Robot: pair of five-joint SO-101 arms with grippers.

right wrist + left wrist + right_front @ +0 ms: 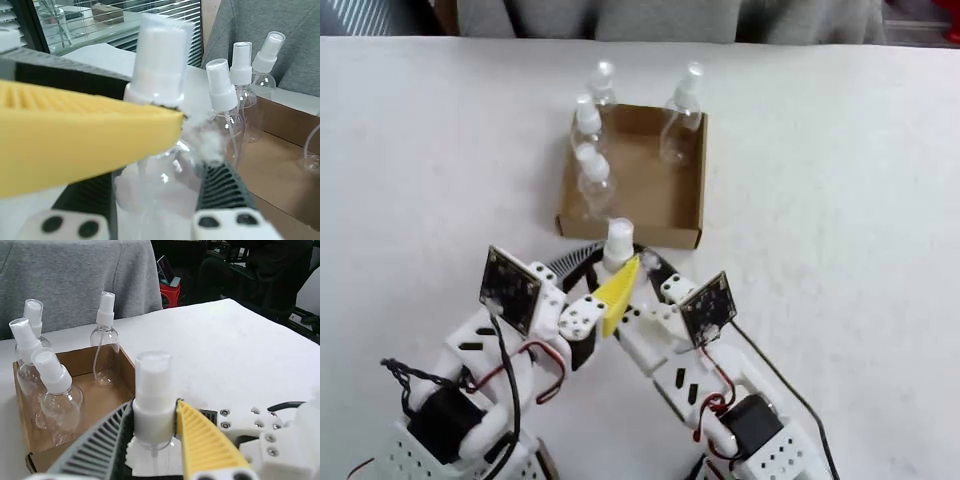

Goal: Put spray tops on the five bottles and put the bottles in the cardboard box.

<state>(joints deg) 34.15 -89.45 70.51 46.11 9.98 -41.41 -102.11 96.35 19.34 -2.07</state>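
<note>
A clear bottle (618,240) with a white spray top (152,390) stands just in front of the cardboard box's (650,190) near wall. My left gripper (154,425), with one black and one yellow finger, is shut on the spray top's collar. My right gripper (155,200) is shut on the bottle's clear body (165,170) lower down, its black fingers on either side. In the high view the two grippers meet at the bottle, left gripper (610,268) and right gripper (635,275). Several capped bottles (592,178) stand upright in the box.
White table (840,200) lies open to the left and right of the box. Grey fabric (75,275) hangs along the table's far edge. Red and black cables (535,375) run over the arm bases at the near edge.
</note>
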